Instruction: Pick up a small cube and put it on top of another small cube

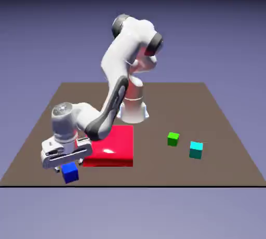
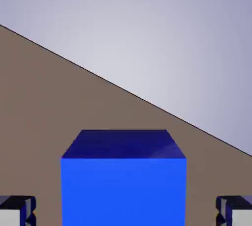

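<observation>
Blue cube [image 2: 123, 178] at the table's [image 1: 218, 113] near left corner, just left of the red slab [image 1: 111, 147], sitting between the fingertips [image 2: 17, 211] of the gripper [image 1: 66, 164]. Fingers spread, clear gaps on both sides, nothing gripped yet. Best closed evenly on the two side faces, cube kept centred so neither pad shoves it first. Squeeze before any lift, then straight up. Green cube [image 1: 173, 139] and cyan cube [image 1: 196, 150] wait well apart on the right, either a likely base.

Small cubes: three — blue cube [image 1: 70, 172], green cube [image 1: 173, 138], cyan cube [image 1: 196, 149]. Red slab [image 1: 115, 145]: one.
</observation>
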